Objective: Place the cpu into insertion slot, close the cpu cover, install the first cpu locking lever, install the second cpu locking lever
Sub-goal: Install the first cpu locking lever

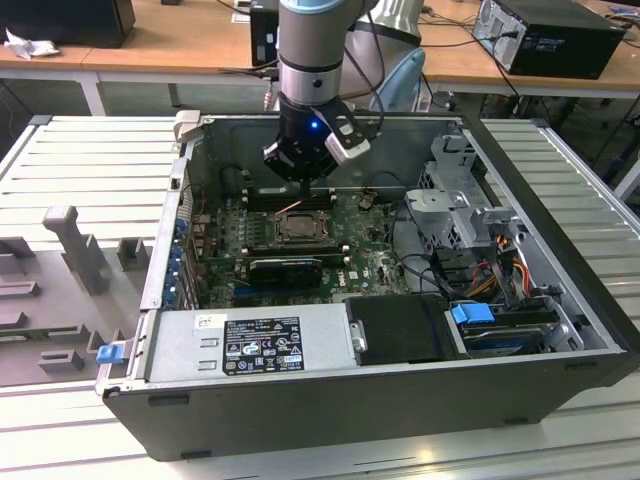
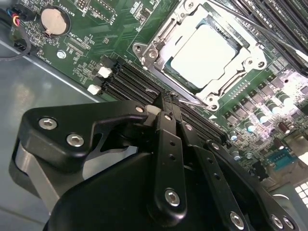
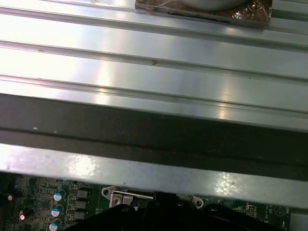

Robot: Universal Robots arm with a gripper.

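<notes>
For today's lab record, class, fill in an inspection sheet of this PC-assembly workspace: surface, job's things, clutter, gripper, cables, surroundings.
Surface: ribbed metal table carrying the open computer case.
Job's things: cpu seated in the insertion slot; cpu cover lies down around it.
Clutter: grey fixture blocks at the exterior view's left.
Gripper: gripper shut, holding nothing, just beside the slot.
Cables: coloured wire bundles by the drive cage.
Surroundings: wooden desks behind, another computer case.
</notes>
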